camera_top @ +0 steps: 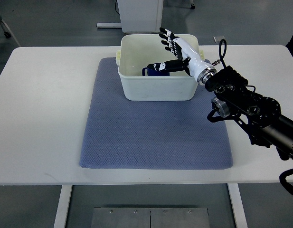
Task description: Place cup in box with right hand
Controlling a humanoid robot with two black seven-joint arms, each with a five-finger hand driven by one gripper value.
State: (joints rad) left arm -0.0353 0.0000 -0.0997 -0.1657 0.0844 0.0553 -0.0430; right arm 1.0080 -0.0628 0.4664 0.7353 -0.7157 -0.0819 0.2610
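A dark blue cup lies inside the cream plastic box at the far end of the blue mat. My right hand reaches over the box from the right. Its fingers are spread upward over the box's right part. Its thumb points left and reaches to the cup. I cannot tell whether the thumb touches the cup. No fingers close around the cup. The left hand is out of view.
The mat lies on a white table. A white cabinet base stands behind the table on the grey floor. A chair leg shows at the far left.
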